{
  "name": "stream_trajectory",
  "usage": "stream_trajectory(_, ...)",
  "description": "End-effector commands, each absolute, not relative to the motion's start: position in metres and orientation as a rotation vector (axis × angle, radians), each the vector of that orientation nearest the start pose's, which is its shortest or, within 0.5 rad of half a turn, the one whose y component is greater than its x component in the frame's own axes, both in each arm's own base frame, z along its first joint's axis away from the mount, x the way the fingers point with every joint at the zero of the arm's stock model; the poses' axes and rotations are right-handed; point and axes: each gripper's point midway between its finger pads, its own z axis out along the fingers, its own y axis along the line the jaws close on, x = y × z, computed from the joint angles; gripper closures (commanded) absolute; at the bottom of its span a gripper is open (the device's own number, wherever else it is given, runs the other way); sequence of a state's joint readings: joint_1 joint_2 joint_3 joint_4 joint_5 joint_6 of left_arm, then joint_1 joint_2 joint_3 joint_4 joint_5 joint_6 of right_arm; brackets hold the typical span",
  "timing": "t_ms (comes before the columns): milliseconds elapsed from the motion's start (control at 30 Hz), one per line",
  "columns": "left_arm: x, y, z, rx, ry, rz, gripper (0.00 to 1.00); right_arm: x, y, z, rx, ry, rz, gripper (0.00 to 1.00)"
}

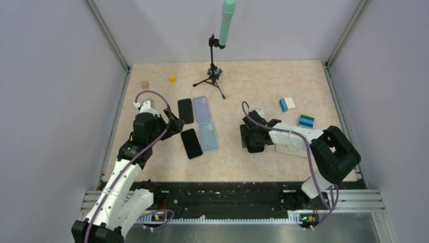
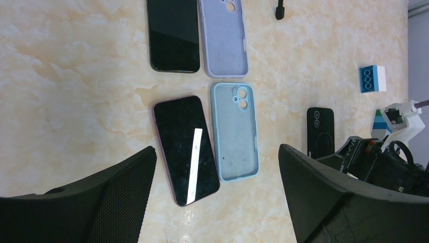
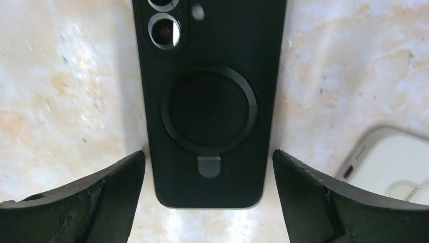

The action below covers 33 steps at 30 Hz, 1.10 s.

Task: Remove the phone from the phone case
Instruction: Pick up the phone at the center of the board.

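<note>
Cased phone [image 3: 210, 101] lies flat between the right gripper [image 3: 208, 154] fingers, another device [image 3: 389, 162] outside its right finger. Ahead of left gripper [image 2: 217, 149]: bare phone [image 2: 186, 149] left of empty case [image 2: 235, 131], second phone [image 2: 173, 35] and second case [image 2: 224, 38] beyond.

Free lane: bare counter [image 1: 228, 152] between the light-blue case [image 1: 208, 136] and the black phone case [image 3: 212, 101]. Obstacles: the tripod [image 1: 215, 76] stands at far centre. A white device [image 3: 394, 162] lies near the black phone case's side, just beside 1 jaw of the right gripper [image 3: 206, 167]. A blue-white block [image 1: 287, 104] and a striped block [image 1: 305, 121] occupy the far right.
</note>
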<state>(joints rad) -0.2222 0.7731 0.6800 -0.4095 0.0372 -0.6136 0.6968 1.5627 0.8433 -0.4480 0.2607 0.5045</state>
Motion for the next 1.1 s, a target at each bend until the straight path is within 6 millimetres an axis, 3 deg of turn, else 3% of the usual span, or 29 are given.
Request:
stream_trajectory(0, 0.273, -0.092, 0.189, -0.366, 2.048, -0.548, 0.09, 0.255, 0.173, -0.001, -0.136, 2.688, -0.084, 0.06)
stream_trajectory(167, 0.273, -0.09, 0.187, -0.37, 2.052, -0.541, 0.09, 0.262, 0.183, -0.011, -0.135, 2.696, -0.062, 0.1)
stream_trajectory(467, 0.274, -0.097, 0.186, -0.351, 2.057, -0.58, 0.09, 0.266, 0.179, -0.013, -0.137, 2.666, -0.073, 0.42)
stream_trajectory(600, 0.274, -0.107, 0.19, -0.314, 2.053, -0.641, 0.1, 0.274, 0.192, 0.006, -0.169, 2.583, 0.053, 0.46)
stream_trajectory(767, 0.272, -0.134, 0.196, -0.206, 2.018, -0.82, 0.11, 0.283, 0.215, 0.04, -0.094, 2.527, 0.319, 0.48)
stream_trajectory(1067, 0.271, -0.17, 0.173, -0.204, 2.115, -1.066, 0.14, 0.278, 0.244, 0.077, -0.069, 2.442, 0.707, 0.49)
